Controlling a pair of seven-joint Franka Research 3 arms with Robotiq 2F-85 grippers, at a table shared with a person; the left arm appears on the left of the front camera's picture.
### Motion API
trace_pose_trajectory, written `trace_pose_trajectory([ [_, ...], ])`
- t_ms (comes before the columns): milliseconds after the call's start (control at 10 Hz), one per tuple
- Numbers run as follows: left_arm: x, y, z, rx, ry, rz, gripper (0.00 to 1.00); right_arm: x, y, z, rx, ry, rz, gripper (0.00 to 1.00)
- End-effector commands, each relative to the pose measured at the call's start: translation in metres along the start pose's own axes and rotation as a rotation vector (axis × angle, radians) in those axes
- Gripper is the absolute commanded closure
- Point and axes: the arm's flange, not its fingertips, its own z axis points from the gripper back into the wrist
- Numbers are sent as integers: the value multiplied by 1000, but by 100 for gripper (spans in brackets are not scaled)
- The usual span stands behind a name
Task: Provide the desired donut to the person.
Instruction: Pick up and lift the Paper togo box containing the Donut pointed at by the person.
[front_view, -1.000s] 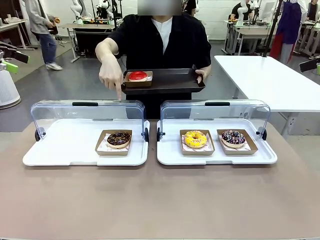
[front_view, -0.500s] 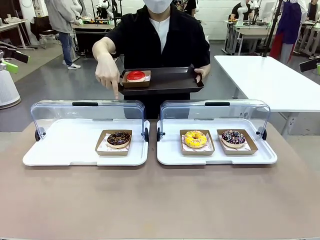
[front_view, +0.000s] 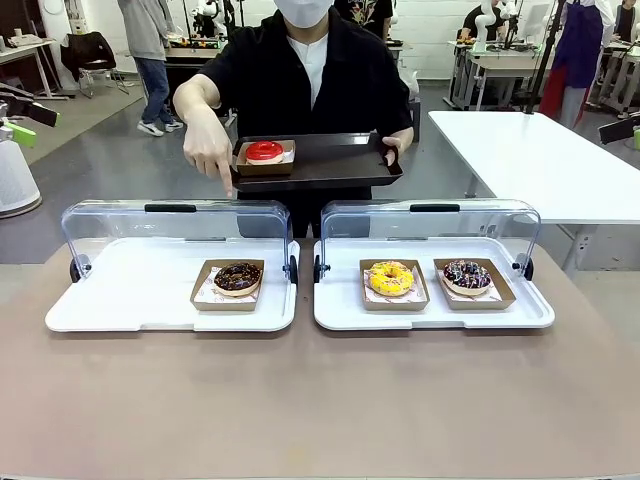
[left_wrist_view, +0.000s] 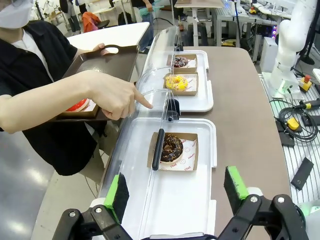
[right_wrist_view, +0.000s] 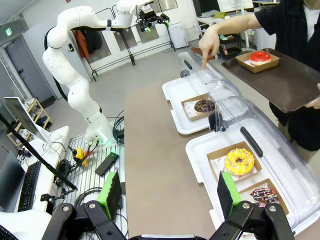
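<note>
Chocolate donut (front_view: 238, 277) = the wanted one, judged from the person's hand (front_view: 212, 155) pointing a finger down at it from 12 o'clock, over the clear lid (front_view: 175, 225).

Left to right, front view:
- Left case (front_view: 90, 320): white tray with the lid swung up at the far side and the robot's side open. It holds one item, the chocolate donut in a cardboard tray (front_view: 205, 295), at the 3 o'clock end of the case.
- Dark serving tray (front_view: 340, 160), held by the person above and behind the cases. A red donut (front_view: 264, 151) sits in its 9 o'clock corner; the rest is bare.
- Right case (front_view: 440, 318): lid up likewise. A yellow donut (front_view: 391, 277) is left of its middle, a sprinkled donut (front_view: 467, 273) at 3 o'clock of that.

Key relation:
- Left gripper (left_wrist_view: 177, 187): fingers spread wide, nothing between them. The chocolate donut (left_wrist_view: 171, 147) is dead ahead at 12 o'clock, near.
- Right gripper (right_wrist_view: 168, 192): also spread wide and empty. The chocolate donut (right_wrist_view: 204, 105) is at 1 o'clock, well apart, with the right case nearer.
- The left arm is the closer one, so it is likely the one to pick.
- The donut is round with no long axis; its cardboard tray edges give the grip line.
</note>
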Motion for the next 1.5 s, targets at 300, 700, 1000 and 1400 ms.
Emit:
trace_pose_trajectory([
  [300,98,-11,-36,-340,359,20,0,2,0,-1,5,-13,8,0],
  [700,142,-12,-167,-311,749,-78,0,2,0,-1,5,-13,8,0],
  [1000,125,-10,-257,-256,981,-136,0,2,0,-1,5,-13,8,0],
  [1400,98,-20,-328,-326,1042,-103,0,2,0,-1,5,-13,8,0],
])
